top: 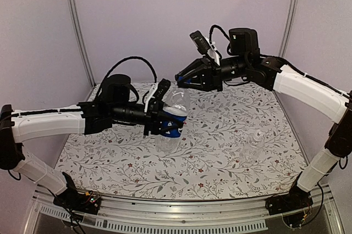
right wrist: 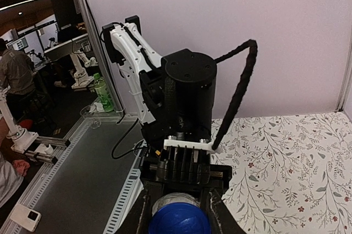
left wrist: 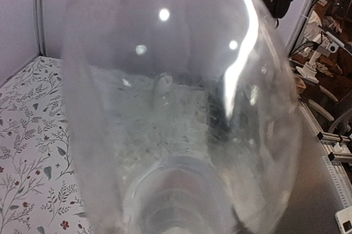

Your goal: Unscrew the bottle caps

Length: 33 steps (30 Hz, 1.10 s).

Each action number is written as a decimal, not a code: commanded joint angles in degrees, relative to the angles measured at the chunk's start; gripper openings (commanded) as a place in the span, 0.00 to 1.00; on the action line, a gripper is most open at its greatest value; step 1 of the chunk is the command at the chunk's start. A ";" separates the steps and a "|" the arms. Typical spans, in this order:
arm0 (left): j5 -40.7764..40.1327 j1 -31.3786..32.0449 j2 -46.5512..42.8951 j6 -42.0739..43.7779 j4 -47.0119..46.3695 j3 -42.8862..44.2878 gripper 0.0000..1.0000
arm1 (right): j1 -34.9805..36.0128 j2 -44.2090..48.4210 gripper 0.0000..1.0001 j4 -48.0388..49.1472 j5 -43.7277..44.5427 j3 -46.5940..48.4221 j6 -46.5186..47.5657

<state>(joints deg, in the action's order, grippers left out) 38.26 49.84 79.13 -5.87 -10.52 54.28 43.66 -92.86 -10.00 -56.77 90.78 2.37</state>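
Holding the labelled bottle (top: 175, 102) off the table (top: 220, 113), the left gripper (top: 165, 121) is clamped round its middle, jaws pressed onto the blue label (top: 174, 120). The bottle sits left of centre, raised and leaning, with its neck end up and to the far right. The right gripper (top: 182, 78) meets it there, fingers pinched on the blue cap (right wrist: 179, 222). The right wrist view shows that cap sitting between the two fingers (right wrist: 215, 212) at the bottom edge, with the bottle shoulder just behind it. The left wrist view is filled by the bottle's clear wall (left wrist: 181, 107); it looks hazy with glare spots, and I can't tell whether anything is inside. The unlabelled bottle (top: 252, 147) stands upright on the table at near right, well apart from both grippers. It is fully see-through, contents not readable, and its top is too faint to make out the cap.
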 commanded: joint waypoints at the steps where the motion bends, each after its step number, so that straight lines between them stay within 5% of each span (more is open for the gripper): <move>1: 8.87 0.57 0.85 -0.08 -1.57 1.44 0.35 | -0.85 -0.95 0.18 -1.87 -4.13 1.50 5.87; 5: 2.14 0.56 0.80 0.21 -0.14 1.65 0.34 | -0.87 -0.86 0.39 -2.60 2.04 1.86 4.14; 9: -6.01 0.52 0.77 0.81 1.78 2.17 0.34 | -0.86 -0.10 0.71 -4.41 8.71 2.00 3.29; 14: -13.68 0.58 0.72 0.68 2.39 2.15 0.34 | -0.86 1.76 0.89 -4.32 10.80 1.81 0.51; 25: -25.80 1.37 1.01 0.91 3.39 2.03 0.34 | -0.64 3.49 0.94 0.88 31.49 1.90 -19.66; 33: -31.24 1.65 1.36 0.85 4.17 2.39 0.34 | 2.22 -0.16 0.93 -0.31 39.42 5.72 -23.61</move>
<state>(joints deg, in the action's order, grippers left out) 11.00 50.57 79.81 -5.56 -7.22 55.05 43.92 -91.15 -11.09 -23.42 92.79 -17.32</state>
